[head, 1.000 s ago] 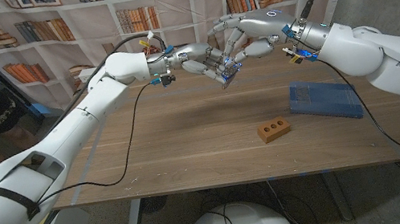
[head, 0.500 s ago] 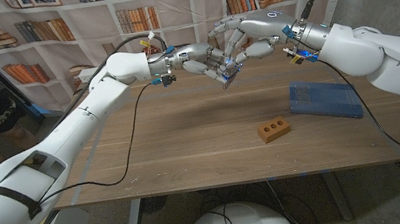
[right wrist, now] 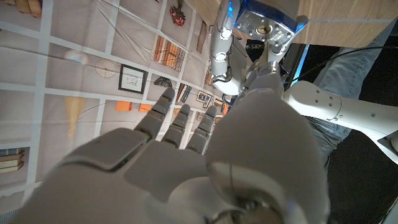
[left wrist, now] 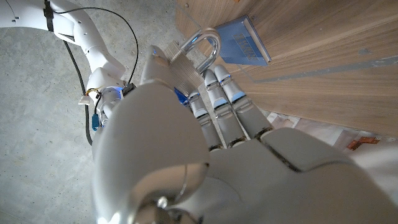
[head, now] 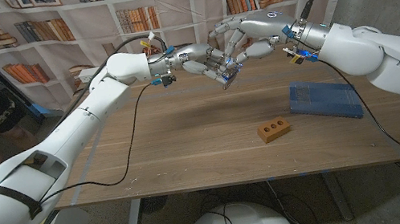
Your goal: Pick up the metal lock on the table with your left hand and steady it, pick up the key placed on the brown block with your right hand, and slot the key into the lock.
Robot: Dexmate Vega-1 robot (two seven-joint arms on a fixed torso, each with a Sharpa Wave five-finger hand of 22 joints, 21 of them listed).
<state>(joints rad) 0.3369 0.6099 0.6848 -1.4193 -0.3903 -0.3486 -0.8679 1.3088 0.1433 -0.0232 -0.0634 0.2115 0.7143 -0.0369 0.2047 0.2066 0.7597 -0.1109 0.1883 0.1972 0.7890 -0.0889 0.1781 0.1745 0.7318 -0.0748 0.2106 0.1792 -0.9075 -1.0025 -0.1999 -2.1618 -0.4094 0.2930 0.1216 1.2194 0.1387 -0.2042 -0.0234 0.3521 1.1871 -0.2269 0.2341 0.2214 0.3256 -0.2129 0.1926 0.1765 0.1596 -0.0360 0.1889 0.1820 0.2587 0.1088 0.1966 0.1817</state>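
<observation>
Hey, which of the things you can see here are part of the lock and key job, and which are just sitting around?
Part of the job:
- metal lock, held up over the table by the left hand
- right hand, fingers at the lock; the key itself is too small to make out
- brown block, where the key was placed

Just lying about:
- blue pad on the table

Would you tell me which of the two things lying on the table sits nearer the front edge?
The brown block; the blue pad lies farther back, to its right.
</observation>
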